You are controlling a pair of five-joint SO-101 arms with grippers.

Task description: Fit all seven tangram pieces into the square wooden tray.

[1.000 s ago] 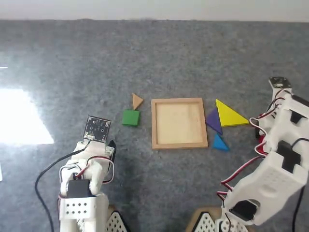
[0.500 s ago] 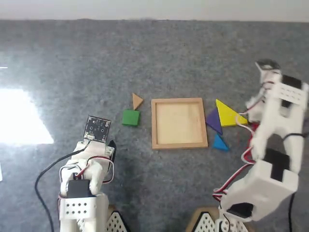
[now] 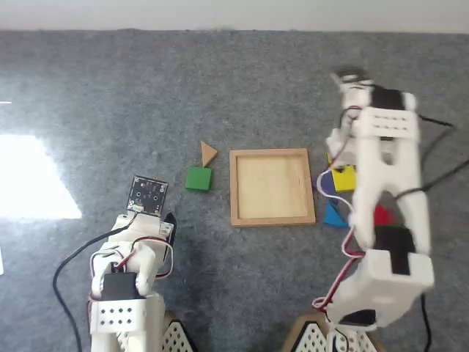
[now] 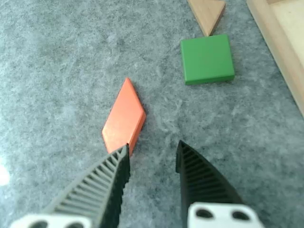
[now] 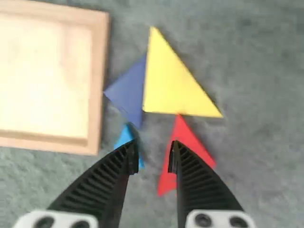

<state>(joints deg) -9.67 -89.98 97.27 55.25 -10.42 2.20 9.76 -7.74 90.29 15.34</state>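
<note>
Grey felt worktop [image 3: 110,88], square wooden tray [image 3: 272,188] empty, pieces loose either side: your right jaws apart over the red triangle [image 5: 191,141], left jaws apart by the orange parallelogram [image 4: 124,116]; first pick seemingly pending, so lower and close next.

The table [image 3: 110,88] is covered in grey cloth like felt, matt and fuzzy, with a rough nap. The tray [image 3: 272,153] is pale bare wood, smooth, with faint grain. The tan triangle [image 3: 209,152] looks like the same unpainted wood. The other 6 pieces have smooth faces in flat, matt paint: the green square [image 4: 207,59], orange parallelogram [image 4: 124,116], yellow triangle [image 5: 171,85], purple triangle [image 5: 128,92], blue triangle [image 5: 124,135] and red triangle [image 5: 183,152]. The left arm [image 3: 124,293] and right arm [image 3: 385,183] are matt white plastic. The left gripper [image 4: 153,148] and right gripper [image 5: 153,145] have matt black plastic fingers, ribbed along their sides.
</note>
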